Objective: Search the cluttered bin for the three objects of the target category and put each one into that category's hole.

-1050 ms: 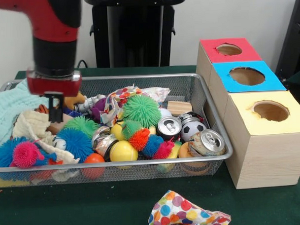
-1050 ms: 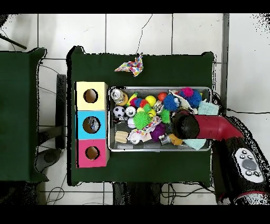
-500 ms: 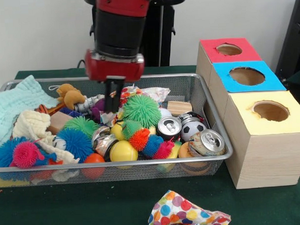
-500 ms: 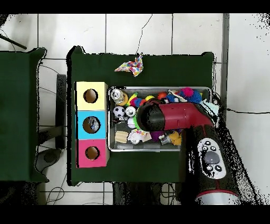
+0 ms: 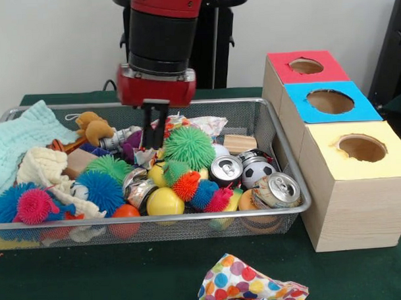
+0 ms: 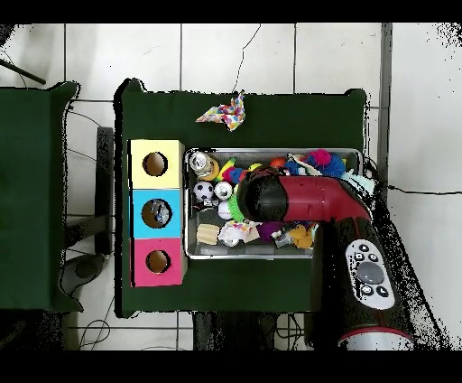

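Silver mesh bin [image 5: 290,180] brims with clutter, and I hold the gripper [image 5: 154,128] above the big green spiky ball [image 5: 188,146] — fingers close together, gripping nothing — so I'd descend slowly, avoiding the crumpled dotted cloth [image 5: 162,133] beside it.

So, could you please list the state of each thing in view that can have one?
gripper: over the bin's middle, holding nothing; closed.
mesh bin: full of clutter.
upright can: top opened.
tilted can: lying at the bin's front corner, dented.
red box: hole uncovered.
blue box: hole uncovered.
yellow box: hole uncovered.
dotted cloth: crumpled outside the bin.
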Available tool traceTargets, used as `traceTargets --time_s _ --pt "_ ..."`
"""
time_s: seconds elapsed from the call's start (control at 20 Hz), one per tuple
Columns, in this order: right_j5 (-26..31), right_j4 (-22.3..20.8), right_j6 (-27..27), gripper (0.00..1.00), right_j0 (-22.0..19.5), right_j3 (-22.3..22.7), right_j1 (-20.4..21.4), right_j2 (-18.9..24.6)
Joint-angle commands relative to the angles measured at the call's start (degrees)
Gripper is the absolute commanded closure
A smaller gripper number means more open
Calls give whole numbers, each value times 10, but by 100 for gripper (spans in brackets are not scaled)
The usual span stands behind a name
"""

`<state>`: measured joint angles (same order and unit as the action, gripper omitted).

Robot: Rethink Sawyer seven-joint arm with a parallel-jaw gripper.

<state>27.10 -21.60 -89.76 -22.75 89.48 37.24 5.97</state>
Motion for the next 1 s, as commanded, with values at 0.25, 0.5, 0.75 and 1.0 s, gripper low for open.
traceTargets --time_s 0.25,0.5,0.75,1.0 --pt "28 40 -28 100 -118 21 -35 21" --pt "16 40 -31 100 -149 14 -46 29" --pt "-6 8 -18 100 -145 31 -39 37" --pt "-31 -6 -29 100 -138 47 -34 32"
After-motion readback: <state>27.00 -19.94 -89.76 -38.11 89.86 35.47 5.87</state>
